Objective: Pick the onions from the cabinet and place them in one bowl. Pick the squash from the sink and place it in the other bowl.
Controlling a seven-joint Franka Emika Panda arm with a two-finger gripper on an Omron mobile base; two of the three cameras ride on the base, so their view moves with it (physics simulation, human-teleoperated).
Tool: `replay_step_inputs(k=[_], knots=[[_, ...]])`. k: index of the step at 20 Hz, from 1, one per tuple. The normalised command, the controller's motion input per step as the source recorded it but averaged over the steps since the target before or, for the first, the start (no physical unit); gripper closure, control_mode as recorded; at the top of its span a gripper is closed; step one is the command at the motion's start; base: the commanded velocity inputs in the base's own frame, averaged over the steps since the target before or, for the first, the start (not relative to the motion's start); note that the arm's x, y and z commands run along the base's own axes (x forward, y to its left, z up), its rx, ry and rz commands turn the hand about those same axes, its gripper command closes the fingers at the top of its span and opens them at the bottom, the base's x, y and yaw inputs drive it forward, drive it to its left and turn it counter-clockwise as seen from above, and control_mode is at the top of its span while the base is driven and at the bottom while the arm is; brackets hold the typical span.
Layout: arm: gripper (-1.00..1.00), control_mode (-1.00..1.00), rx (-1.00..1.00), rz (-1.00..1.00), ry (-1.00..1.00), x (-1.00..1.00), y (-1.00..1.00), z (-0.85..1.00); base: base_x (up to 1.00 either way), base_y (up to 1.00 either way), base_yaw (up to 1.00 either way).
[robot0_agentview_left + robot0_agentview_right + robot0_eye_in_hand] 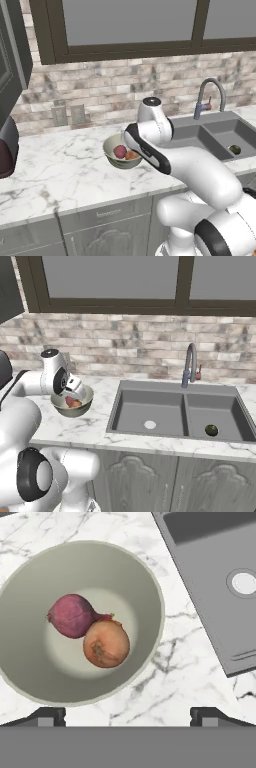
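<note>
1. On the marble counter (pixel 65 170) left of the sink (pixel 150 406) we see the bowl (pixel 30 677) with both onions in it: the reddish-purple onion (pixel 72 615) touching the orange-brown onion (pixel 106 644)
2. Gripper (pixel 127 714) hangs above the bowl, fingertips (pixel 47 716) spread wide, holding nothing
3. We see the squash (pixel 211 430) lying in the sink's right basin, near the drain, well apart from the bowl
4. Faucet (pixel 190 363) stands behind the sink
</note>
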Motion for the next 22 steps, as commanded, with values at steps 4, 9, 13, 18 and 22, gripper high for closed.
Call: replay_step_inputs(k=[4,9,13,18,22], knots=[[-1.0,-1.0,0.06,-0.04,0.01,-0.05,-0.45,0.16,0.0,0.0,0.0],[-1.0,-1.0,0.0,0.0,0.01,-0.22,0.0,-0.04,0.0,0.0,0.0],[-1.0,1.0,0.0,0.0,0.0,0.0,0.0,0.0,-0.14,-0.02,0.0],[-1.0,1.0,0.0,0.0,0.0,0.0,0.0,0.0,-0.26,-0.08,-0.01],[-1.0,1.0,0.0,0.0,0.0,0.0,0.0,0.0,0.0,-0.31,0.05]])
